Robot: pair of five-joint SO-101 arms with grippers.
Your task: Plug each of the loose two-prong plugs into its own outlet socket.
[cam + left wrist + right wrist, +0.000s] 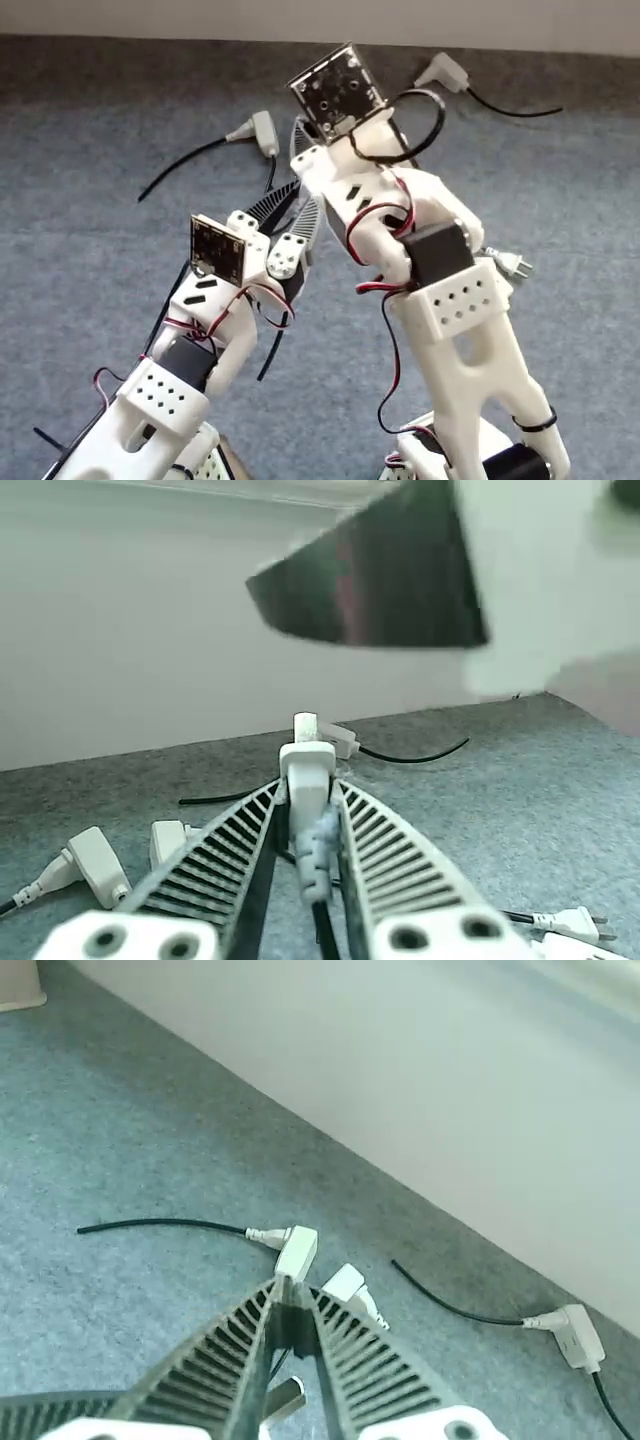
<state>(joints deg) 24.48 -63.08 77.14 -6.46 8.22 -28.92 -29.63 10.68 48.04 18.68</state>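
My left gripper (308,788) is shut on a white plug piece (306,760) held upright above the carpet, its black cable (322,932) running down between the fingers. In the high view this gripper (293,208) sits mid-table, close under the right arm's wrist (340,190). My right gripper (292,1288) is shut with nothing to be seen between its fingers. Just beyond its tips lie a white outlet piece (297,1250) on a black lead and a second white piece (345,1285). A loose two-prong plug (510,265) lies right of the right arm.
Grey carpet (90,250) covers the table, and a pale wall (480,1090) stands at the far edge. Another white outlet piece (447,72) with a black lead lies at the back right. Two more white pieces (95,860) (165,840) rest near the left gripper.
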